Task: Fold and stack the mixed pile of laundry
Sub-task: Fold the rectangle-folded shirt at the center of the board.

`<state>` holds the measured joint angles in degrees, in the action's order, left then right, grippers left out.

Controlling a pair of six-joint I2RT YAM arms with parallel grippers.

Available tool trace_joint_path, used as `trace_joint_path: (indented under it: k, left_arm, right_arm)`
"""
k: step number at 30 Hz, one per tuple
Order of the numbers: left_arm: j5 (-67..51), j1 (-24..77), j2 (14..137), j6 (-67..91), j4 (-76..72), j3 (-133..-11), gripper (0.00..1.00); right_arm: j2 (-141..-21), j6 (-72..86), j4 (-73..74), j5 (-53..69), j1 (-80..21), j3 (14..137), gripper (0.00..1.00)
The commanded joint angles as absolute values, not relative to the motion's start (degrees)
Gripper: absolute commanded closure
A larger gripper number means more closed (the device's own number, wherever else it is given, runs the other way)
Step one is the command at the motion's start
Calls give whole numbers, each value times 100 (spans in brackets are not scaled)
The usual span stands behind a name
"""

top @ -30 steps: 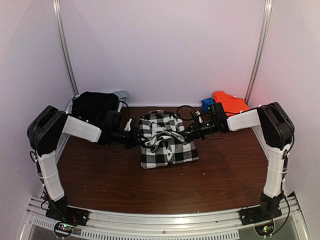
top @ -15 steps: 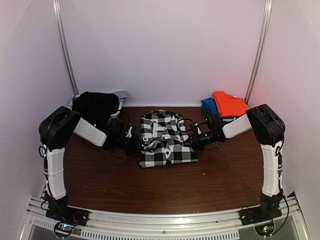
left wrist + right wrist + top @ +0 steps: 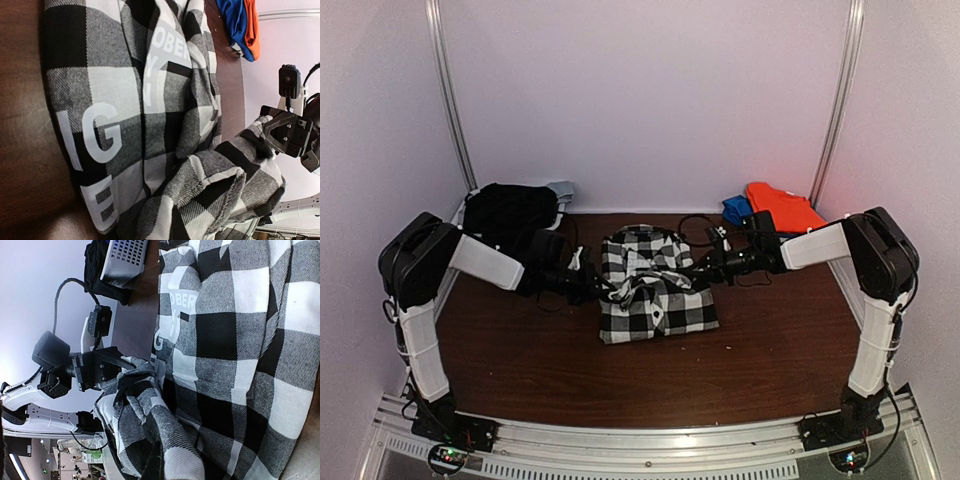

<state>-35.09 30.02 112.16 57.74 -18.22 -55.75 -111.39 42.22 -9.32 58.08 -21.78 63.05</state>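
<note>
The dark wooden table (image 3: 520, 350) took up most of what I could see, and in the middle of it lay the black-and-white checked shirt (image 3: 655, 300), partly folded, with pale lettering showing on its cloth. Its upper part was bunched and lifted off the flatter layers below. In the far left corner sat the black garment (image 3: 505, 215), heaped in a loose mound against a white slatted basket (image 3: 125, 260) (only a pale edge of the basket showed from above). In the far right corner, well apart from the shirt, the orange-red garment (image 3: 782, 205) lay flat on top of a blue cloth (image 3: 735, 208). Both arms reached in low from either side toward the shirt. The left gripper (image 3: 592, 285) was at the shirt's left edge with its jaws pinched tight on a fold of the checked cloth, and the right gripper (image 3: 703, 268) was at the right edge, likewise clamped on a raised bunch of the same shirt, so the fabric hung gathered between them.
</note>
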Motion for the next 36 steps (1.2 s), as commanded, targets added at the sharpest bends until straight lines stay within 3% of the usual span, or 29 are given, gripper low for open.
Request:
trace_joint_path:
  k: [1, 11, 16, 21, 23, 26, 28, 32, 36]
  left_arm:
    - [-3493, 2783, 11272, 5758, -2032, -5820, 100]
    - [-3485, 2711, 12104, 6231, -2856, -6056, 99]
    - [-3433, 2623, 12020, 6198, -2943, -6275, 84]
    - [-3299, 2553, 11774, 5612, -2257, -6822, 78]
    - [-3293, 2537, 11764, 5479, -2035, -7032, 69]
    - [-3150, 2421, 11571, 5541, -2113, -6880, 42]
    - [-2981, 2325, 11329, 5679, -2464, -6559, 5]
    - [-2620, 2211, 10775, 5673, -2868, -6048, 2]
    - [-2485, 2219, 10261, 5116, -2453, -5942, 2]
  right_arm:
    - [-11593, 4399, -1356, 5775, -2022, 6607, 100]
    - [-12424, 4858, -2304, 5817, -1964, 7001, 97]
    - [-12354, 5068, -2503, 5874, -1872, 7338, 90]
    - [-12272, 5106, -2506, 5912, -1766, 7704, 82]
    - [-12335, 5179, -2583, 5948, -1705, 7744, 73]
    - [-12336, 5473, -3000, 6070, -1587, 7696, 64]
    - [-12220, 5503, -3093, 6094, -1494, 7665, 50]
    - [-11962, 5363, -2922, 6158, -1309, 7726, 28]
    - [-11606, 5008, -2407, 6217, -1181, 7645, 23]
